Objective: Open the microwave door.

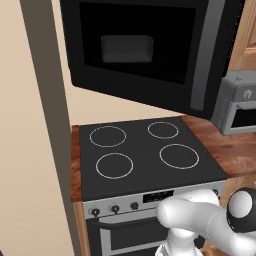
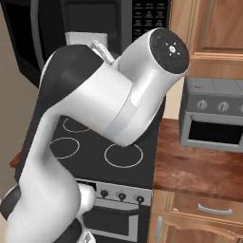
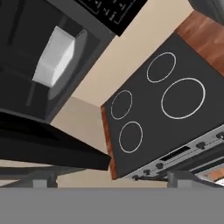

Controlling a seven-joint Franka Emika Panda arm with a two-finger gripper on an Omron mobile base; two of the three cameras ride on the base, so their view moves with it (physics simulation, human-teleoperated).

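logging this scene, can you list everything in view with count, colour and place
microwave: 1, black, mounted above the cooktop
microwave door: 1, black with grey handle strip, swung open
white box: 1, inside the microwave
cooktop: 1, black with four white rings, below the microwave
oven: 1, silver with dark knobs, under the cooktop
toaster oven: 1, grey, on the counter right of the cooktop
counter: 1, brown wood, beside the cooktop
cabinets: wood, above and below the counter
arm: 1, white with dark joints, in front of the cooktop
gripper: 1, dark tips, near the door
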